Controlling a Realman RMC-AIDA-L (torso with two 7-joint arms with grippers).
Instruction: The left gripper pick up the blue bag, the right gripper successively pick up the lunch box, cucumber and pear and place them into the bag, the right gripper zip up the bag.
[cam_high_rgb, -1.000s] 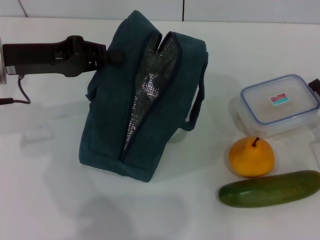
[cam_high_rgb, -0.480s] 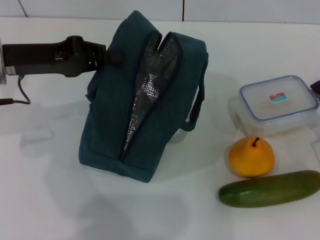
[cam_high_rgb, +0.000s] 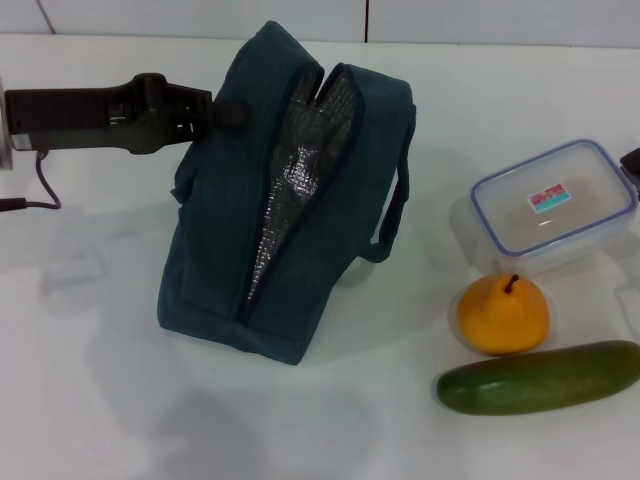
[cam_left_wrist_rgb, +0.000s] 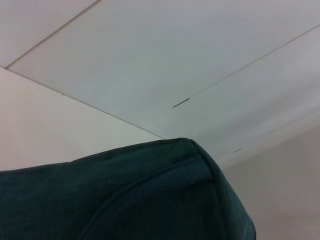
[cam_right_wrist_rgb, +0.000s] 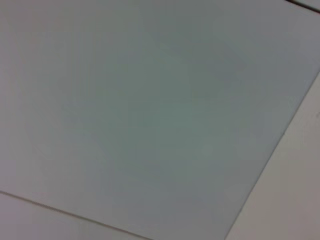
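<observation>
Lunch box (cam_high_rgb: 553, 205) tilted at right edge, right gripper's (cam_high_rgb: 631, 162) grasp undeterminable; lift level toward bag (cam_high_rgb: 290, 200) pinched upper left by left gripper (cam_high_rgb: 225, 112).

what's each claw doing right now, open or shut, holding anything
Left claw: shut on the top edge of the blue bag, holding it tilted up.
Right claw: only a sliver shows beside the lunch box; cannot be told.

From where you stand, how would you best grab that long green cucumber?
Probably around the middle of the cucumber, coming down from above with fingers across its narrow width. It lies flat and long on the table, with the pear close behind it.
</observation>
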